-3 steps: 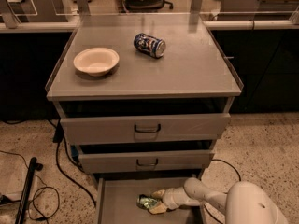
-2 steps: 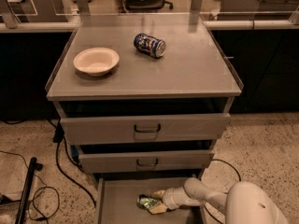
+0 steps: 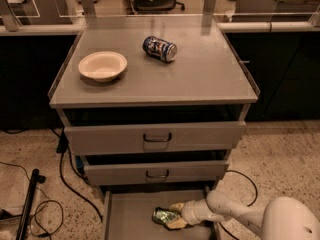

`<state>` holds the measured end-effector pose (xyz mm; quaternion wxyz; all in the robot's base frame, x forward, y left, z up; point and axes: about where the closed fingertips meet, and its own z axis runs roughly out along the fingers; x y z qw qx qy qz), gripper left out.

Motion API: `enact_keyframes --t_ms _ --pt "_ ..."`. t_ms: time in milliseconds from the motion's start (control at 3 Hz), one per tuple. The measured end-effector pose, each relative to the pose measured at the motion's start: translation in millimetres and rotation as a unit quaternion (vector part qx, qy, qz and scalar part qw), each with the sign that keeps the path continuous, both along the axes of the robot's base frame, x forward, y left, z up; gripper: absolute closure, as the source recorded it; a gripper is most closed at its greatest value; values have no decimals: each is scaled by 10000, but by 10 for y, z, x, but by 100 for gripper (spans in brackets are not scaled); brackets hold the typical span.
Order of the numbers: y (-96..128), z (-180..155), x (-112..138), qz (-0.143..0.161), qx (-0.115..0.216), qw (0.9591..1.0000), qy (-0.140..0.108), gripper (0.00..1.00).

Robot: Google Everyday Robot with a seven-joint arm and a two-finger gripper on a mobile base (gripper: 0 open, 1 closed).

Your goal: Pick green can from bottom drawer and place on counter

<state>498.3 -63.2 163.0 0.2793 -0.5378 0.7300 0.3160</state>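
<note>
On the counter [image 3: 210, 79] sit a cream bowl [image 3: 102, 65] and a blue-and-white can [image 3: 160, 49] lying on its side. Two upper drawers [image 3: 155, 136] jut out above the open bottom drawer [image 3: 127, 219]. Low inside it, the gripper [image 3: 175, 216] clasps the right end of the green can [image 3: 163, 215], which is held shiny and dented just above the drawer floor.

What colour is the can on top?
The can is blue and white, camera view. The pincer is in the bottom drawer.

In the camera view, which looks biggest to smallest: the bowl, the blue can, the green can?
1. bowl
2. blue can
3. green can
The gripper in the bottom drawer partly hides the green can, so last place is unsure.
</note>
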Motion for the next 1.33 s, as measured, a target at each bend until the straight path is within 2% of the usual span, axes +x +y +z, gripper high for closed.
enact_keyframes --t_ms 667,1000,1333 --pt "-345 748 -325 -30 45 9994 -349 100" --pt "-415 1125 -362 72 46 9987 -494 100" --pt "-484 1532 -307 226 -85 9978 -625 100"
